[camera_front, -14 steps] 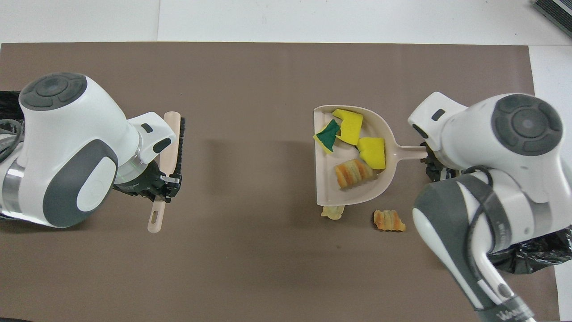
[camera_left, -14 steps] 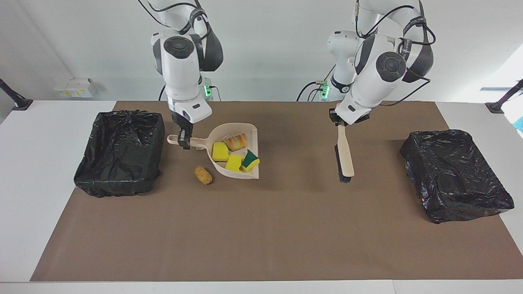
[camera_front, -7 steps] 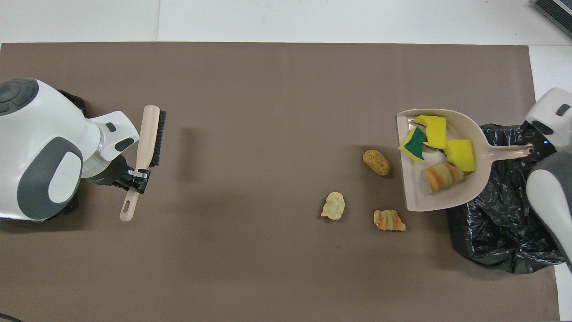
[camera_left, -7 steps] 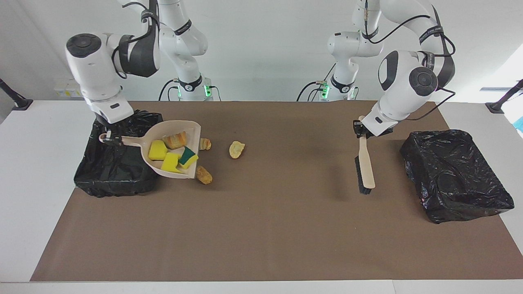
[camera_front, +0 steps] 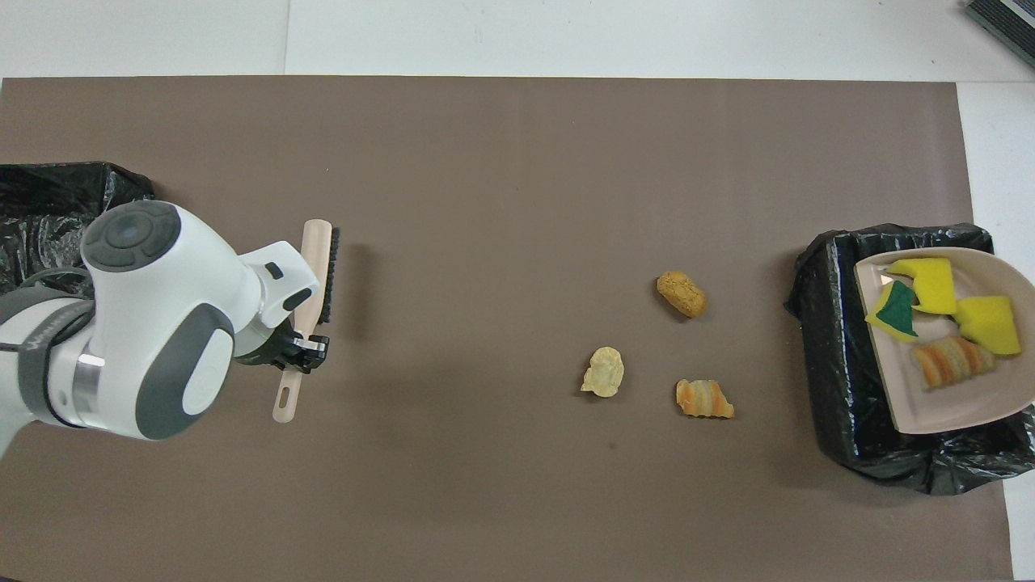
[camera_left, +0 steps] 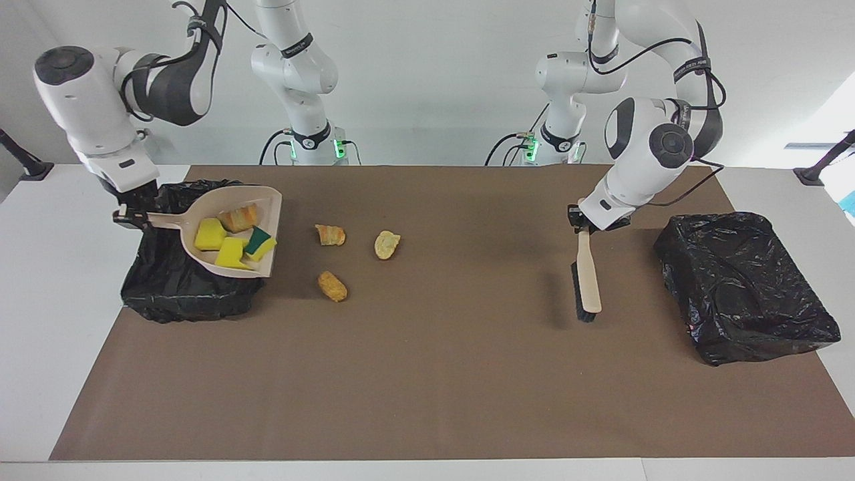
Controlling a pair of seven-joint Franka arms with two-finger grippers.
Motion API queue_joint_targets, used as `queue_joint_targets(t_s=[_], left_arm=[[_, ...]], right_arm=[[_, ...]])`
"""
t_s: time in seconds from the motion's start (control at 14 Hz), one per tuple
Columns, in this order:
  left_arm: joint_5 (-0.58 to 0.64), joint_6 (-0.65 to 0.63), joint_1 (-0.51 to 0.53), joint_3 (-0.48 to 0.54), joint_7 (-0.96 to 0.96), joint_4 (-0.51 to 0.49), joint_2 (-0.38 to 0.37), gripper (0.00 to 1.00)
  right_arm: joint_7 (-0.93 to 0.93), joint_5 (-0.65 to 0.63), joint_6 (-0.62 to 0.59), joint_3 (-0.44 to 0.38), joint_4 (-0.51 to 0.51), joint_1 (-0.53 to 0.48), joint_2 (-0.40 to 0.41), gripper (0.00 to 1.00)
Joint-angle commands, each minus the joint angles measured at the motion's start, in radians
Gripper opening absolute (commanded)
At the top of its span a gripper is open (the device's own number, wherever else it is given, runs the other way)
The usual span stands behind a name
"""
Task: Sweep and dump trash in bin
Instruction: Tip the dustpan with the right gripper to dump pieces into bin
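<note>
Trash: four pieces lie in the beige dustpan (camera_left: 230,234), namely two yellow sponge chunks (camera_left: 210,235), a green-topped sponge (camera_left: 259,242) and a striped orange pastry piece (camera_left: 238,218). The dustpan is held in the air over the black-lined bin (camera_left: 177,287) at the right arm's end of the worktop (camera_left: 427,374), its open mouth turned toward the middle of the brown mat (camera_left: 434,347).

Three more pieces rest on the mat, well apart from the bin: a ridged orange piece (camera_left: 330,234) nearest the robots, a pale yellow crinkled piece (camera_left: 387,244) beside it toward the left arm's end, and a tan oblong piece (camera_left: 332,286) farthest from the robots.

Right hand (camera_left: 125,215): clenched on the end of the dustpan's handle, above the bin's outer edge. In the overhead view the hand itself is out of frame; only the pan and its load show over the bin.

Left hand (camera_left: 578,222): clenched on the handle of the beige brush (camera_left: 586,277), which hangs with its black bristle edge down, over the mat near the second black-lined bin (camera_left: 745,287) at the left arm's end. From above, the brush handle's end with its hanging slot points toward the robots.
</note>
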Motion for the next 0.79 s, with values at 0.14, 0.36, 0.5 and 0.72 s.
queue_joint_targets(t_s=[0.14, 0.36, 0.5, 0.72], left_arm=[[0.007, 0.038, -0.092, 0.008, -0.112, -0.043, -0.044, 0.0], [0.007, 0.053, -0.099, 0.01, -0.131, -0.043, -0.038, 0.0], [0.007, 0.053, -0.099, 0.01, -0.131, -0.043, -0.038, 0.0], [0.007, 0.05, -0.098, 0.01, -0.126, -0.043, -0.038, 0.0]], right_arm=[[0.231, -0.287, 0.025, 0.012, -0.166, 0.012, -0.127, 0.0], [0.355, -0.423, -0.003, 0.016, -0.167, 0.069, -0.134, 0.0], [0.476, -0.489, -0.102, 0.018, -0.167, 0.127, -0.147, 0.0], [0.495, -0.523, -0.144, 0.018, -0.179, 0.152, -0.163, 0.0]])
